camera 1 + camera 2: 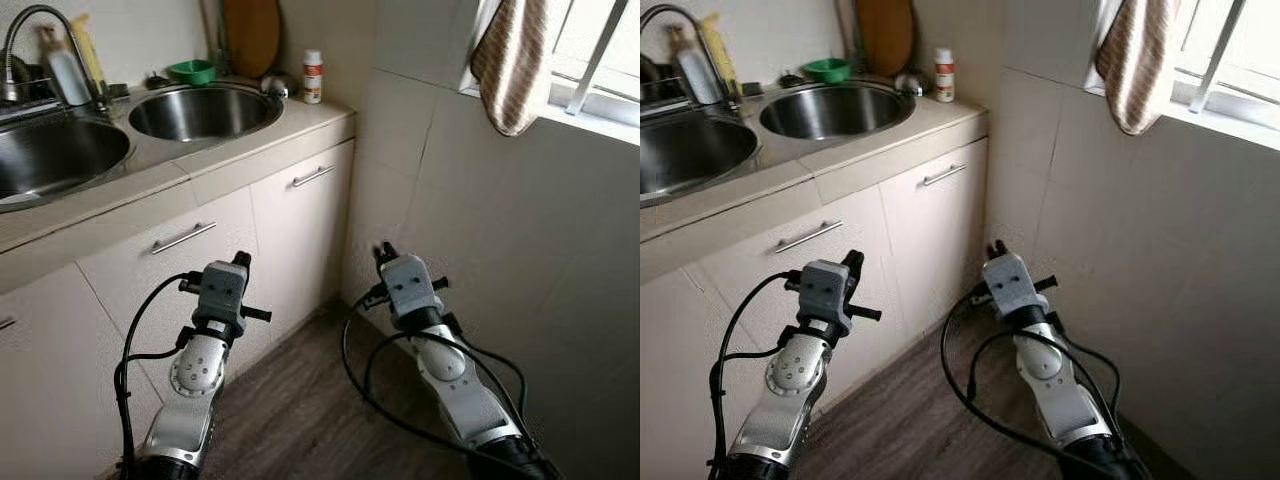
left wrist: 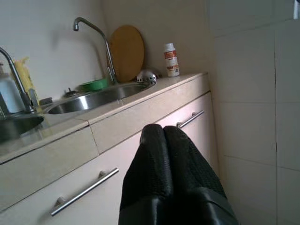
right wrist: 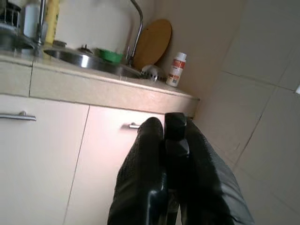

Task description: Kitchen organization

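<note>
Head stereo pair looks forward and down past both arms; each wrist camera sits close behind its closed end effector, left [image 2: 164,133] and right [image 3: 164,124], looking up at the shared tabletop [image 2: 154,96], faucet [image 2: 96,40] and white bottle [image 3: 176,69]

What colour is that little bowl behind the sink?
Green; the bowl shows best in the left eye view.

I see the round sink [image 1: 203,110] set in the counter [image 1: 300,118], a green bowl [image 1: 192,71] just behind it and a white bottle [image 1: 313,77] off to its right. Below the sink, my left gripper [image 1: 240,260] and right gripper [image 1: 384,251] hover before the cabinet doors [image 1: 300,230]. A striped towel [image 1: 512,62] hangs far right of the sink.
</note>
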Controlling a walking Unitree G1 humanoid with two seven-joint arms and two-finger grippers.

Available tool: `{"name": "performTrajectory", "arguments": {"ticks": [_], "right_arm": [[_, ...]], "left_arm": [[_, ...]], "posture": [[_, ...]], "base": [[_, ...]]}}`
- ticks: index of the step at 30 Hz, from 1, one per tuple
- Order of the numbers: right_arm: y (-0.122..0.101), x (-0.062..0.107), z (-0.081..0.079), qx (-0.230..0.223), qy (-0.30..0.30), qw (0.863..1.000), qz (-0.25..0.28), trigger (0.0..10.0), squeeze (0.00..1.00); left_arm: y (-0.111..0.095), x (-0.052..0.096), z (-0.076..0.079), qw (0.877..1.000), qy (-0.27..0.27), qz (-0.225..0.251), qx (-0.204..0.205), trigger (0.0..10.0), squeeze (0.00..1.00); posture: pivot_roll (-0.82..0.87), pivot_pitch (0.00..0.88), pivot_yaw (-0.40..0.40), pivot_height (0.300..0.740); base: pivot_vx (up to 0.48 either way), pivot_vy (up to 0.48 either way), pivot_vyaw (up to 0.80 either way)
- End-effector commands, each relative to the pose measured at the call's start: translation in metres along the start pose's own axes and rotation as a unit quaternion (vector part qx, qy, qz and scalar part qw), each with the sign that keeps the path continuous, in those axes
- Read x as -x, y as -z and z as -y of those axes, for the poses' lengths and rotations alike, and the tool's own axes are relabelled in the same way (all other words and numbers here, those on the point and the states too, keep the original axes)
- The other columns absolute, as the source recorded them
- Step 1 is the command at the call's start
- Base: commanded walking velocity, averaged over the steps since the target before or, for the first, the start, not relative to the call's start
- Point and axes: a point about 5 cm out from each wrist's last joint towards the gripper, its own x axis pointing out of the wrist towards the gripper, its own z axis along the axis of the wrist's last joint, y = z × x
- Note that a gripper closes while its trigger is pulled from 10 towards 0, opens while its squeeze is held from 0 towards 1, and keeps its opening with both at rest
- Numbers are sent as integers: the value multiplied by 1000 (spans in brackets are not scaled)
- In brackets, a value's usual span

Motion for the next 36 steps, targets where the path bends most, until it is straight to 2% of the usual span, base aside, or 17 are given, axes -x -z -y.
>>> {"name": "performTrajectory", "arguments": {"ticks": [1,3,4,6,8,12,13,15,19,29,36], "right_arm": [[-26,-11,14,-15,27,998,58,10000,0],[-46,-19,21,-21,41,994,97,10000,0],[-46,-19,21,-21,41,994,97,10000,0],[-63,-25,25,-29,45,991,123,10000,0],[-80,-30,23,-34,38,987,149,10000,0],[-99,-36,18,-47,27,983,175,10000,0],[-104,-37,16,-36,23,982,183,10000,0],[-109,-38,13,-24,19,981,191,10000,0],[-113,-40,11,-31,13,980,196,10000,0],[-131,-50,19,-47,25,974,222,10000,0],[-149,-57,29,-92,40,961,256,10000,0]], "left_arm": [[-15,-7,4,999,5,33,1,10000,0],[-28,-11,3,998,1,55,10,10000,0],[-28,-11,3,998,1,55,10,10000,0],[-40,-15,3,997,1,77,8,10000,0],[-48,-17,2,996,-1,90,7,10000,0],[-54,-21,2,995,-3,98,5,10000,0],[-57,-22,2,995,-3,102,4,10000,0],[-61,-23,1,994,-2,108,4,10000,0],[-70,-26,1,992,-2,122,2,10000,0],[-91,-30,-3,988,-6,151,-4,10000,0],[-99,-31,-5,987,-8,161,-5,10000,0]], "posture": [[106,0,-29,740],[107,0,-29,740],[107,0,-29,740],[107,0,-29,740],[107,0,-26,740],[105,0,-27,740],[107,0,-28,740],[108,0,-28,740],[111,0,-29,740],[117,0,-31,740],[123,0,-35,740]], "base": [[398,0,0],[480,0,0],[480,0,0],[480,0,0],[480,0,0],[480,0,111],[480,0,800],[480,0,800],[480,0,800],[480,0,800],[480,0,686]]}}
